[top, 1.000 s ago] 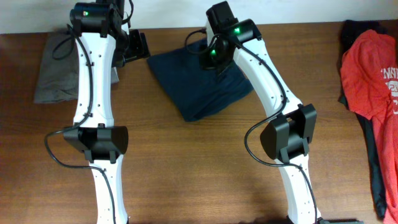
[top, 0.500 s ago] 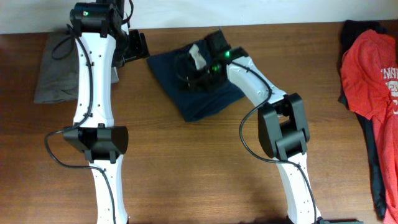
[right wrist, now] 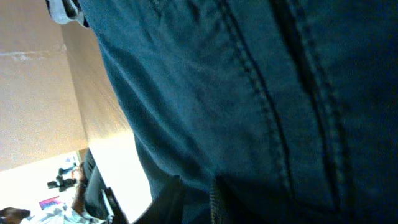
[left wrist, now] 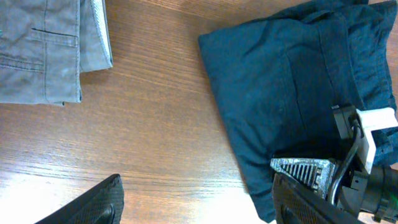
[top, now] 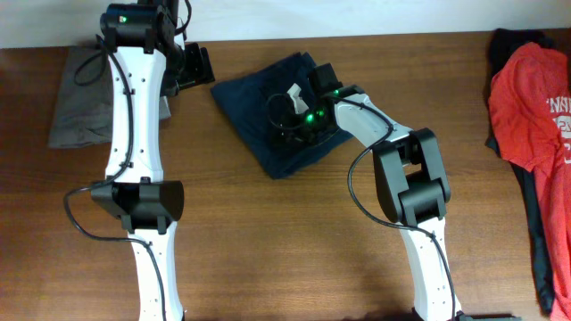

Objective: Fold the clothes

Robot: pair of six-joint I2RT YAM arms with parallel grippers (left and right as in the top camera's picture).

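Navy garment (top: pixel 245 107) lies folded, top centre of worktop (top: pixel 268 232). Right end effector (top: pixel 287 111) low over it, likely mid-fold; open or closed: can't tell, cloth fills wrist view. Left end effector (top: pixel 196 68) spread wide, empty, parked upper left, out of the way.

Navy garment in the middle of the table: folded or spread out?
Folded: the navy garment lies as a compact, layered rectangle, with stacked edges showing in the left wrist view.
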